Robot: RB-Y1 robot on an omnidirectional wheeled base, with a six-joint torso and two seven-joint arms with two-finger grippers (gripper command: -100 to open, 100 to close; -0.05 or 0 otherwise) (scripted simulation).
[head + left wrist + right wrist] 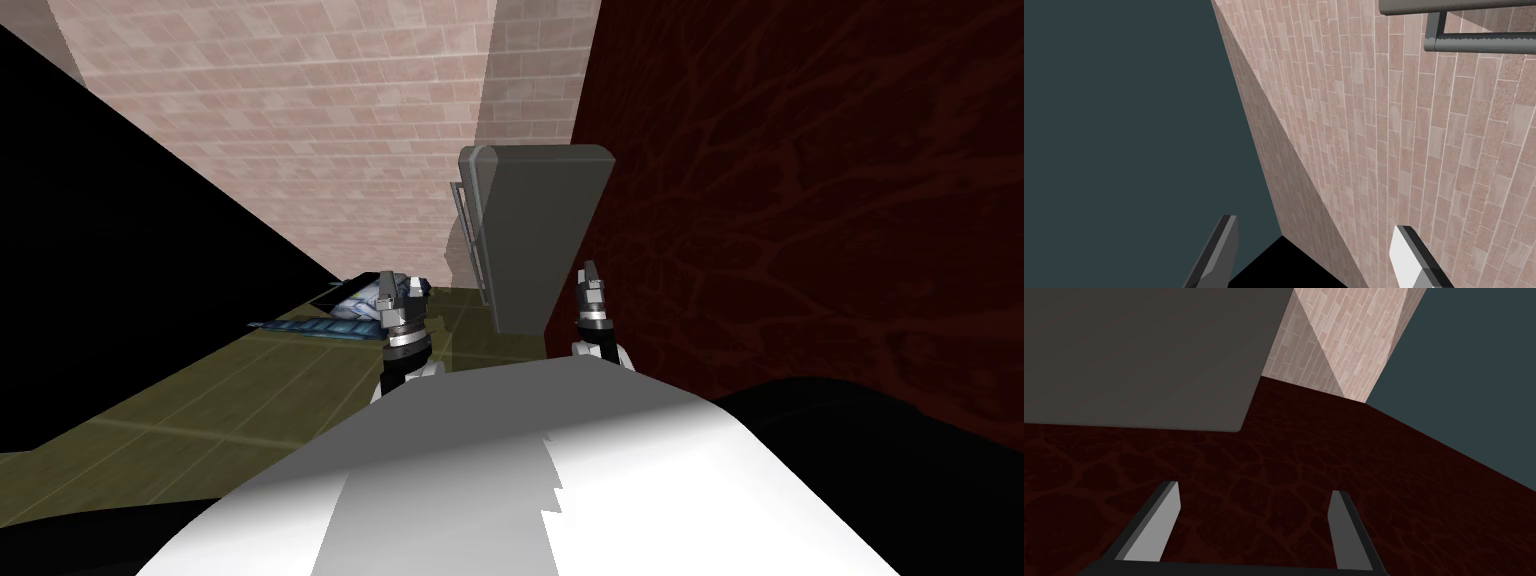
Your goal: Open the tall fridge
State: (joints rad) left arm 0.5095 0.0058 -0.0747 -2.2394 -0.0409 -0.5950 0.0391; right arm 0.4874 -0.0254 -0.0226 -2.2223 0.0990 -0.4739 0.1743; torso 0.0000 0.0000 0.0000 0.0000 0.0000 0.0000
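The tall grey fridge (pixel 545 240) stands just ahead of us and a little to our right. It is close against a dark red veined wall (pixel 800 200), with a pink brick wall (pixel 330 120) behind it. A grey bar handle (pixel 1474 41) runs along its left edge.

Both our forearms reach forward side by side. Our right gripper (pixel 590 280) points at the fridge's lower right part, beside the red wall, and its fingers (pixel 1156 523) are spread wide and hold nothing. Our left gripper (pixel 387 290) is to the left of the fridge, aimed at the brick wall. Its fingers (pixel 1411 255) are equally wide apart, empty, and well apart from the handle.

Beneath us lies an olive tiled floor (pixel 250 380). A blue and white object (pixel 350 305) that we cannot identify lies beyond the left gripper, and a black area (pixel 100 250) is further left.
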